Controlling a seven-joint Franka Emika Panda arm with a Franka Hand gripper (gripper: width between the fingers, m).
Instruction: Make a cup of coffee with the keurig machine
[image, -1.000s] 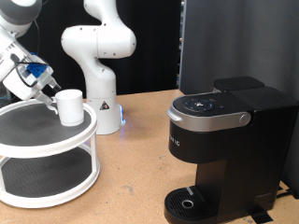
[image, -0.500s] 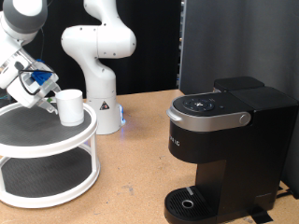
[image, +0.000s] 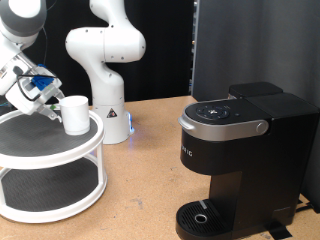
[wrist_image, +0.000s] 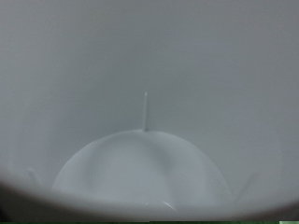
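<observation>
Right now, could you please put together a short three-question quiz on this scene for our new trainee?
1. True or false: the white mug stands on the top tier of the round white two-tier stand.
2. Where is the gripper? A) at the mug B) over the Keurig machine C) on the table
3. What fills the wrist view?

Key
1. True.
2. A, beside the mug on the exterior view's left.
3. A white surface, seen very close, apparently the mug.

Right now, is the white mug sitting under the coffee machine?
No, the white mug stands on the top shelf of the round white stand, far from the black Keurig machine, whose drip tray is bare.
</observation>
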